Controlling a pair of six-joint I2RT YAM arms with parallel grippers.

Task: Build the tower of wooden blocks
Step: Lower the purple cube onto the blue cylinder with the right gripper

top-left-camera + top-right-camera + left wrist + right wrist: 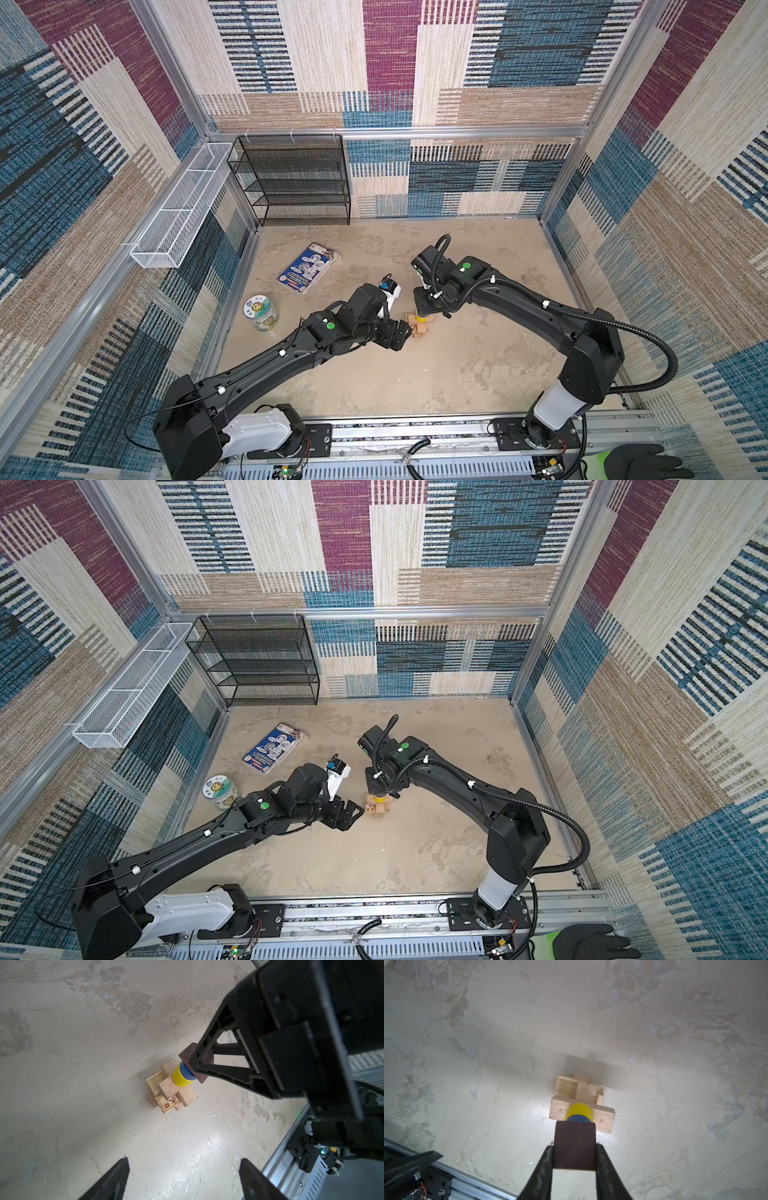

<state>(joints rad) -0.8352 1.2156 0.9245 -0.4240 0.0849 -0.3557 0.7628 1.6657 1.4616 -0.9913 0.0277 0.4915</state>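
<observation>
To cap the tower (172,1093) well, I should keep the dark-brown house-shaped piece (574,1136) level and centred on the blue disc (579,1119) atop the yellow cylinder (580,1109), then ease my jaws apart and lift straight up. My right tool (575,1145) is narrowed onto that piece, pinching its two sides at the tower's top, near the middle of the table (488,1043). My left tool (184,1160) hangs wide and empty nearby.

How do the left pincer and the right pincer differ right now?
The left pincer is open and empty; the right pincer is shut on the dark-brown block. The left pincer is beside the tower; the right pincer is over its top. Both are black.
</observation>
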